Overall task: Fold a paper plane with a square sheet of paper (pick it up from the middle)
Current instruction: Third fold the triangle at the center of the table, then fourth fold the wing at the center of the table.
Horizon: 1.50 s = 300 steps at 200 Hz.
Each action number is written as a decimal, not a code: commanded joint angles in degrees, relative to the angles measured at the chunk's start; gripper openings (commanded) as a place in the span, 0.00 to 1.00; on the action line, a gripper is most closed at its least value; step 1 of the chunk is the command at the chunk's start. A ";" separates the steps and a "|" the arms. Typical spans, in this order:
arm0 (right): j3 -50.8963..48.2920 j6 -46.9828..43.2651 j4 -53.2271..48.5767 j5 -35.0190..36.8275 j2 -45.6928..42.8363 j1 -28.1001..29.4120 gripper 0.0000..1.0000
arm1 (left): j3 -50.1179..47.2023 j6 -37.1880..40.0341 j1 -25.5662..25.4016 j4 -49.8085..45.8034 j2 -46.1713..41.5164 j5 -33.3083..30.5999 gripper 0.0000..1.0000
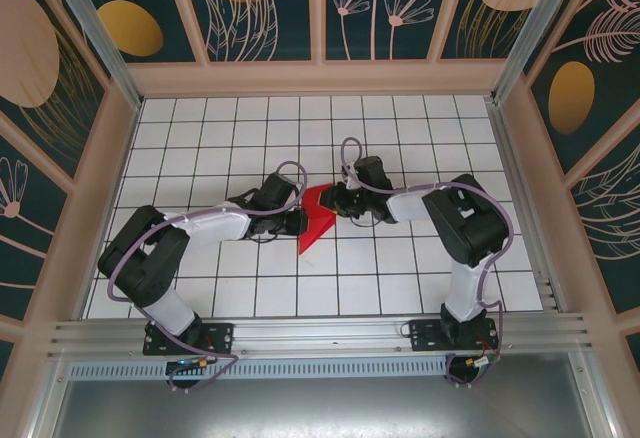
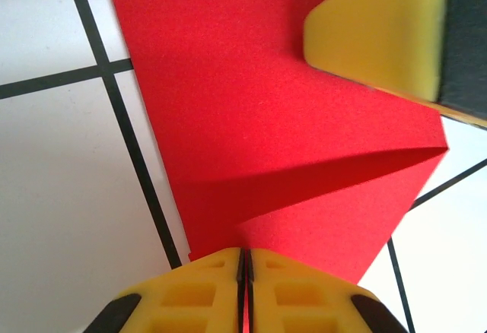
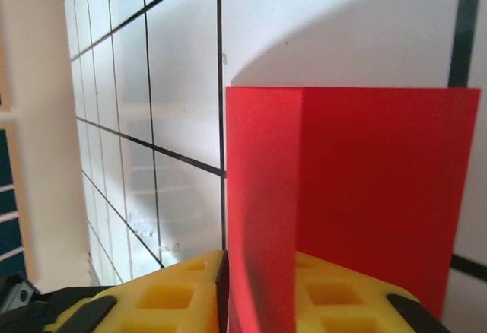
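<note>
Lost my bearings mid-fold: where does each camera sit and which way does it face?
Top external: above, behind the bases, looking down on the table; both arms show.
Left wrist: looks along the left gripper just above the red paper; the other arm's finger opposite.
Right wrist: looks along the right gripper with that paper between its open fingers.
All three share the paper.

One red sheet of paper (image 1: pixel 316 223) out there. Two arms (image 1: pixel 200 228), and two grippers: left gripper (image 2: pixel 245 261), right gripper (image 3: pixel 259 261).

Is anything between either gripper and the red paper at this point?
Nothing visible: the left gripper is just above the red paper, and the right gripper has the paper directly between its open fingers.
</note>
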 commanded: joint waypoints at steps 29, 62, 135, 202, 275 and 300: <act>-0.58 2.35 0.79 1.10 -0.69 -0.19 0.05 | -2.72 -1.27 0.32 1.83 -6.25 0.45 0.30; -7.02 13.31 7.55 6.93 -5.17 1.22 0.01 | -6.73 -2.08 0.27 4.71 -12.52 -0.05 0.44; -7.33 18.11 2.44 14.67 -7.98 5.61 0.09 | -10.41 -1.52 -10.30 6.18 -18.03 -12.46 0.53; -6.45 14.90 1.42 12.11 -9.35 4.53 0.22 | -9.74 -3.93 -15.88 6.56 -12.49 -20.79 0.57; -5.06 13.88 1.76 9.37 -9.43 4.19 0.22 | -7.32 -4.64 -18.72 4.98 -6.07 -25.34 0.58; -4.63 13.74 1.42 9.11 -9.32 4.19 0.22 | -7.23 -4.82 -18.86 4.18 -5.22 -27.48 0.57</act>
